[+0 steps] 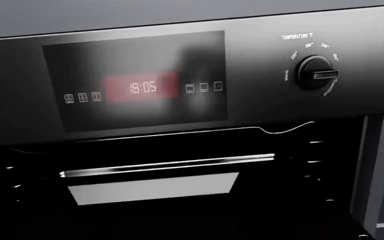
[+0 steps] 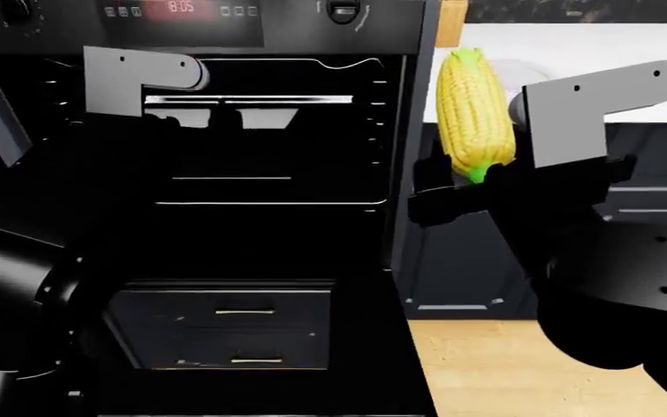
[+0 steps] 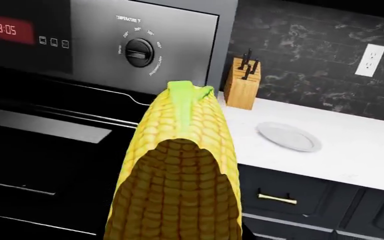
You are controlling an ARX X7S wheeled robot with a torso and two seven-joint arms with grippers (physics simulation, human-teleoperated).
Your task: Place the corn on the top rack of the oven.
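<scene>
The corn (image 2: 472,109) stands upright in my right gripper (image 2: 471,187), which is shut on its lower end, to the right of the oven (image 2: 310,26) and level with its upper cavity. In the right wrist view the corn (image 3: 178,170) fills the foreground, green tip up. The oven's cavity is open and dark. The top rack (image 2: 270,100) is a silvery bar high in the cavity, also in the left wrist view (image 1: 168,165). A lower rack (image 2: 270,203) lies beneath it. My left arm (image 2: 136,74) is in front of the cavity's upper left; its jaws are lost in the dark.
A red clock display (image 1: 142,87) and a knob (image 1: 317,72) are on the oven panel. A white counter (image 3: 352,155) to the right holds a plate (image 3: 289,136) and a knife block (image 3: 243,82). Dark drawers with brass handles (image 2: 247,310) show below the cavity.
</scene>
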